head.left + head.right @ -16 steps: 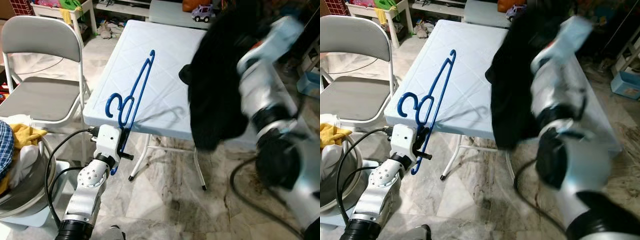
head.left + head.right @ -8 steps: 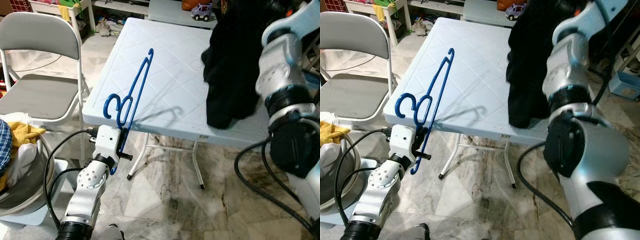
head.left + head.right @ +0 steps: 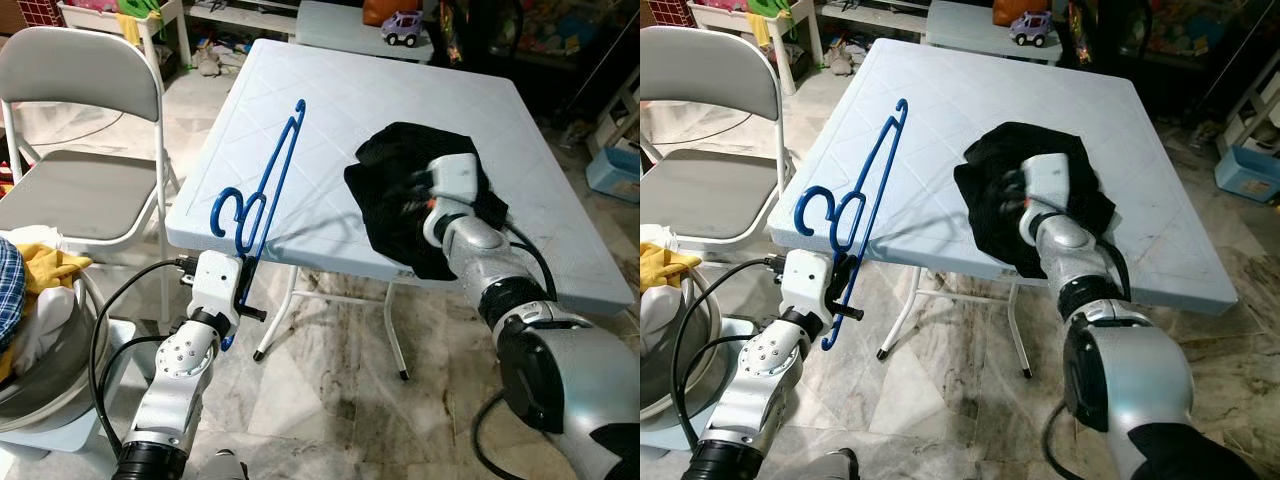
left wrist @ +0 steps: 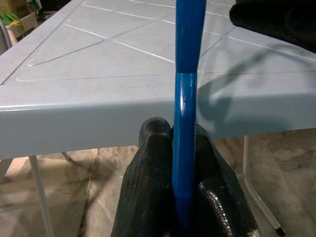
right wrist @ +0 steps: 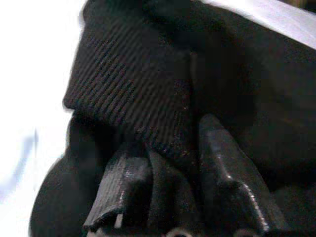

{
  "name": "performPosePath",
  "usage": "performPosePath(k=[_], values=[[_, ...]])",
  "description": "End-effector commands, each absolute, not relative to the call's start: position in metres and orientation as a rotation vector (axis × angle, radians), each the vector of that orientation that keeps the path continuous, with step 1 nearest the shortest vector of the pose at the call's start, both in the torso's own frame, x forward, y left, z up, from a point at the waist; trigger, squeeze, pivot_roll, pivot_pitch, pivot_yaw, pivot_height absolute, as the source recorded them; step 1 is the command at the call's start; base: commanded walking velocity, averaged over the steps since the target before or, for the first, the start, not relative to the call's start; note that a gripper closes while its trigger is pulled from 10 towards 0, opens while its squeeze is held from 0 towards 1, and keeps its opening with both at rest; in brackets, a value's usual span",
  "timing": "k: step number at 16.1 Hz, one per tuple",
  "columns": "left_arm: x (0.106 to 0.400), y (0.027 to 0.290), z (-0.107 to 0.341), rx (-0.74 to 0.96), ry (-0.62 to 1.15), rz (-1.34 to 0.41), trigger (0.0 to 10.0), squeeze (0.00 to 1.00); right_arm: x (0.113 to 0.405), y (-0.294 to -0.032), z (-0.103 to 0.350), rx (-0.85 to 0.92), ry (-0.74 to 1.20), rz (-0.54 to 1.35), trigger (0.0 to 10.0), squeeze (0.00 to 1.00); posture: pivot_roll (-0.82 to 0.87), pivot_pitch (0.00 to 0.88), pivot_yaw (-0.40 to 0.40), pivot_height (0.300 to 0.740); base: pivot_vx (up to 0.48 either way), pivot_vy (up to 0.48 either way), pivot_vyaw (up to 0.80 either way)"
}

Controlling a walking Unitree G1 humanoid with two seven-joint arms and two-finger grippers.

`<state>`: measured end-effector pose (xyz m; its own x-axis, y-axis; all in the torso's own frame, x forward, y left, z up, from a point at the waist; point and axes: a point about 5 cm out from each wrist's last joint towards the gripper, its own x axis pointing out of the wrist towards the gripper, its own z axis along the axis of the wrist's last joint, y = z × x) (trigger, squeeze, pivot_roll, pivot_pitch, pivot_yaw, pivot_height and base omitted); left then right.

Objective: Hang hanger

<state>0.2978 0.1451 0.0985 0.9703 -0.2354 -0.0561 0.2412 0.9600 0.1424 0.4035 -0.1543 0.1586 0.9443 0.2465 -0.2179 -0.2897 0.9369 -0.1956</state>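
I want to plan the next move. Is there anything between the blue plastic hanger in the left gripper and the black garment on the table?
Nothing visible stands between them. The blue plastic hanger, clamped in the left gripper, leans over bare light blue table. The black garment lies beside it, pinched by the right gripper.

Beyond the left hand [image 4: 183, 163], the pale blue plastic surface [image 3: 330, 110] lies bare between the slanted blue plastic hanger [image 3: 262, 185] clamped in its fingers and the crumpled black garment [image 3: 400, 195]; passage is offered there. The near edge of the surface is met directly ahead of that hand. To its outer side, a grey folding chair [image 3: 85, 150] is placed just beside the surface, and a basket of laundry [image 3: 35, 330] is set nearer the robot. The right hand [image 5: 173, 163] is pressed into the garment, with a fold pinched between its fingers. Past it, bare surface extends to the far edge, where a small toy car [image 3: 405, 25] is seen on another table.
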Motion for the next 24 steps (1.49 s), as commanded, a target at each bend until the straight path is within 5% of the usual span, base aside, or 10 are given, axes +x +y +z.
performPosePath(k=[1, 7, 9, 10, 11, 17, 24], values=[[0.298, 0.141, 0.094, 0.157, 0.058, -0.258, 10.0, 0.0, 0.4, -0.157, 0.153, -0.395, 0.225, 0.353, 10.0, 1.0, 0.29, 0.095, -0.128, 0.74, 0.0, 0.0, 0.0], [0.301, 0.137, 0.093, 0.153, 0.062, -0.263, 10.0, 0.0, 0.402, -0.166, 0.174, -0.456, 0.18, 0.479, 10.0, 1.0, 0.28, 0.082, -0.128, 0.74, 0.0, 0.0, 0.0], [0.302, 0.136, 0.093, 0.154, 0.062, -0.267, 10.0, 0.0, 0.41, -0.181, 0.213, -0.512, -0.026, 0.305, 10.0, 1.0, 0.27, 0.079, -0.124, 0.74, 0.0, 0.0, 0.0], [0.302, 0.135, 0.093, 0.154, 0.061, -0.272, 10.0, 0.0, 0.413, -0.195, 0.246, -0.297, -0.19, 0.127, 10.0, 1.0, 0.27, 0.078, -0.123, 0.74, 0.0, 0.0, 0.0], [0.303, 0.135, 0.093, 0.155, 0.06, -0.273, 10.0, 0.0, 0.412, -0.201, 0.248, -0.32, -0.196, 0.099, 10.0, 1.0, 0.27, 0.078, -0.122, 0.74, 0.0, 0.0, 0.0], [0.301, 0.135, 0.092, 0.154, 0.064, -0.27, 10.0, 0.0, 0.404, -0.211, 0.214, -0.49, 0.046, 0.302, 10.0, 1.0, 0.27, 0.082, -0.124, 0.74, 0.0, 0.0, 0.0], [0.3, 0.135, 0.091, 0.153, 0.065, -0.274, 10.0, 0.0, 0.381, -0.251, 0.216, -0.45, 0.119, 0.409, 10.0, 1.0, 0.26, 0.091, -0.123, 0.74, 0.0, 0.0, 0.0]])
